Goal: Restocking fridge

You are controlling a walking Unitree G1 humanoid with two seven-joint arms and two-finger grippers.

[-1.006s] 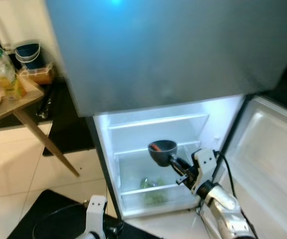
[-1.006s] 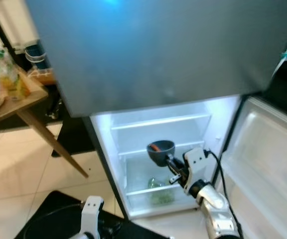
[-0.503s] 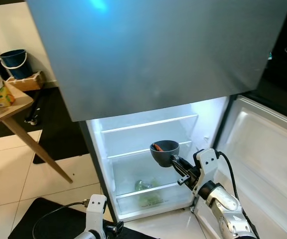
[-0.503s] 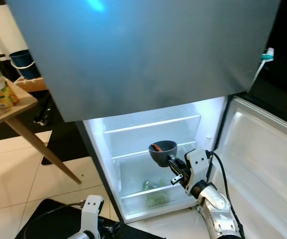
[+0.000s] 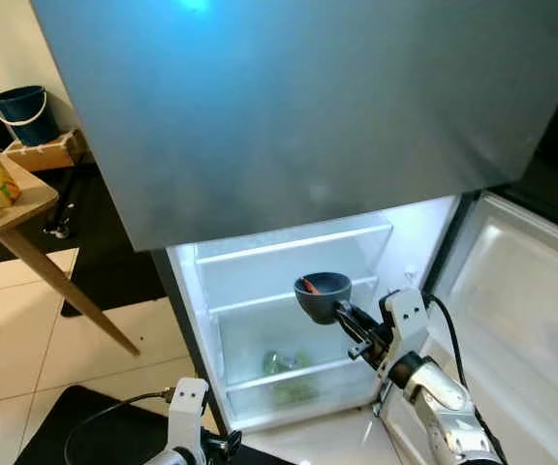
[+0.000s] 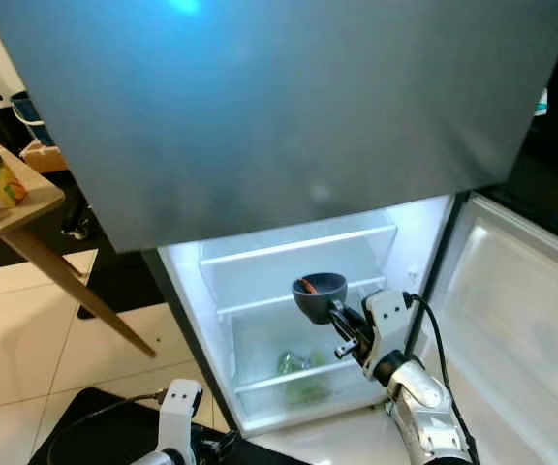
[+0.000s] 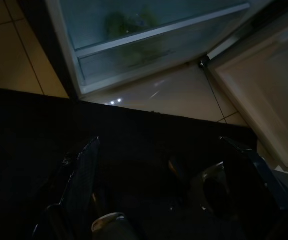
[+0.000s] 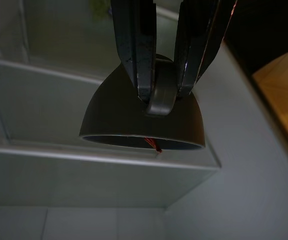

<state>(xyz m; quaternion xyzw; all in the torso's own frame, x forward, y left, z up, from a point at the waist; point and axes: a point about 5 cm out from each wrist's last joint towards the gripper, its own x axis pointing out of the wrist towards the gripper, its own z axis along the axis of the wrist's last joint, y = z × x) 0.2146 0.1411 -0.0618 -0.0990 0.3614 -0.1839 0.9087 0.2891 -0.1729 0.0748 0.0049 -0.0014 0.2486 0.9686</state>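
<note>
Right gripper (image 5: 341, 312) jaws clamp handle of small dark grey bowl (image 5: 322, 295), held at open white fridge (image 5: 289, 291) mouth; middle glass shelf (image 5: 260, 300) lies 10 o'clock of bowl. Left gripper (image 7: 159, 200) idle low, jaws spread.

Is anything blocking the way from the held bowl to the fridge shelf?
Nothing visible. The right end effector holds the bowl in front of the glass shelf; the door stands open.

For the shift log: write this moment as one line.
right gripper: shut on grey bowl | bowl: held before open fridge shelf | left gripper: idle, low
</note>
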